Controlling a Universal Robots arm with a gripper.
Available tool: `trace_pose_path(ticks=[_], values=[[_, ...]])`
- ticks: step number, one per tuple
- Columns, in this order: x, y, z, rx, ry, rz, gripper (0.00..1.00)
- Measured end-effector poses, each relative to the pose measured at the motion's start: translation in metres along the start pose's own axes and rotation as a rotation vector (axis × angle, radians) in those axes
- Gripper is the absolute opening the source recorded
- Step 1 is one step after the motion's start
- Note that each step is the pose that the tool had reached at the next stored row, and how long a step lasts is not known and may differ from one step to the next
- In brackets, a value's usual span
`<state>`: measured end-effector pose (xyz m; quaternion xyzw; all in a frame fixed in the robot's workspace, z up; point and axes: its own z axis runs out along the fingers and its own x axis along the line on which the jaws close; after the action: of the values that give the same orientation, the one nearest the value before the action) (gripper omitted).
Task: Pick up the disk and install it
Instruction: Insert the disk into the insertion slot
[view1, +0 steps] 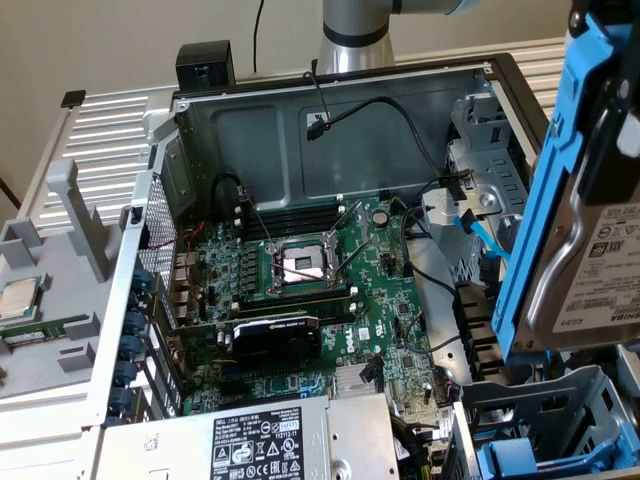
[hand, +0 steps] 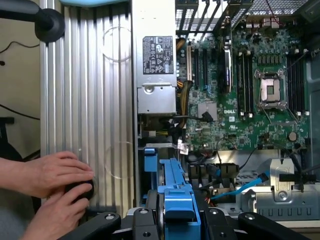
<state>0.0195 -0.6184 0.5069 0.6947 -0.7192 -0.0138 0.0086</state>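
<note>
- end effector (hand: 180, 222): fingers closed from both sides on the short end of the blue carrier (hand: 177, 185); so it is gripping the disk (view1: 600, 270), not open
- disk is in the air, steeply tilted on its edge, Toshiba label side towards the exterior camera; above the drive cage (view1: 585, 395) at the exterior view's right, not touching it; probably held edge-on by the carrier end so the body stays free to line up with a bay
- drive cage has a second blue carrier (view1: 510, 458) low down; held disk is not seated yet
- blue SATA cable (view1: 487, 238) hangs loose near the cage; can't tell where its end goes
- further out: motherboard (view1: 320, 290) with open CPU socket (view1: 302, 265); power supply (view1: 290, 440) at the near edge
- person's hands (hand: 52, 172) on a black knob-like object (hand: 80, 190) by the ribbed panel (hand: 85, 100); well apart from the disk; purpose unclear
</note>
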Motion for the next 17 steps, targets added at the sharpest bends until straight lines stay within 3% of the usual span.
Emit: trace_pose_path(ticks=[5, 17], values=[[-0.001, 0.0001, 0.0014, 0.0001, 0.0023, 0.000, 0.37], [0.000, -0.0004, 0.0155, -0.0003, -0.0102, 0.000, 0.37]])
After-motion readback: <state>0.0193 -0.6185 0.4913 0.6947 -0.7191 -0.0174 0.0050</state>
